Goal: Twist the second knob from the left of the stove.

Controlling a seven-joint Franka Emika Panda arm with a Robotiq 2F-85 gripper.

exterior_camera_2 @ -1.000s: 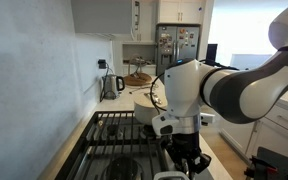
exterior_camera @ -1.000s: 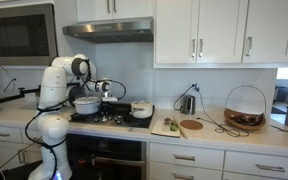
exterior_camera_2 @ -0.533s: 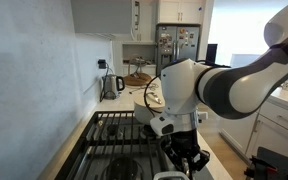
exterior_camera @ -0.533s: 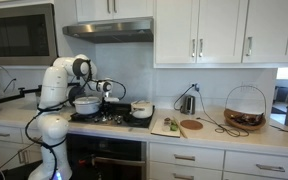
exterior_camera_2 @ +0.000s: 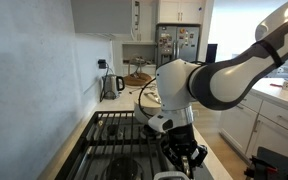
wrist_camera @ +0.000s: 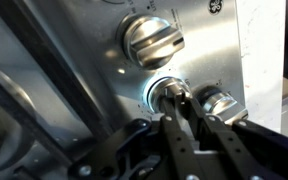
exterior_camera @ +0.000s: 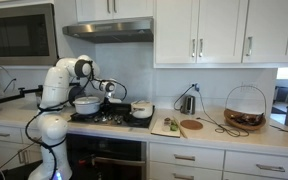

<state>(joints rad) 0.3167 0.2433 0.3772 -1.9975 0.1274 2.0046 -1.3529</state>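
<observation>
The stove (exterior_camera: 109, 119) is a black gas cooktop with dark grates (exterior_camera_2: 109, 135), seen in both exterior views. In the wrist view its steel front panel carries round knobs. My gripper (wrist_camera: 176, 97) has its two black fingers closed around the middle knob (wrist_camera: 167, 90), gripping its raised bar. One knob (wrist_camera: 152, 40) sits above it in the picture and another (wrist_camera: 222, 101) to its right. In an exterior view the gripper (exterior_camera_2: 184, 160) points down at the stove's front edge, and the knobs are hidden behind the arm.
A white pot (exterior_camera: 87, 104) and a lidded pot (exterior_camera: 141, 109) stand on the burners. A cutting board (exterior_camera: 174, 126) and a wire basket (exterior_camera: 245, 108) are on the counter. A kettle (exterior_camera_2: 111, 84) stands on the counter to the right of the stove. The steel hood (exterior_camera: 109, 30) hangs above.
The arm's upper links have swung slightly while the gripper stays at the stove's front edge. The gripper has also turned.
</observation>
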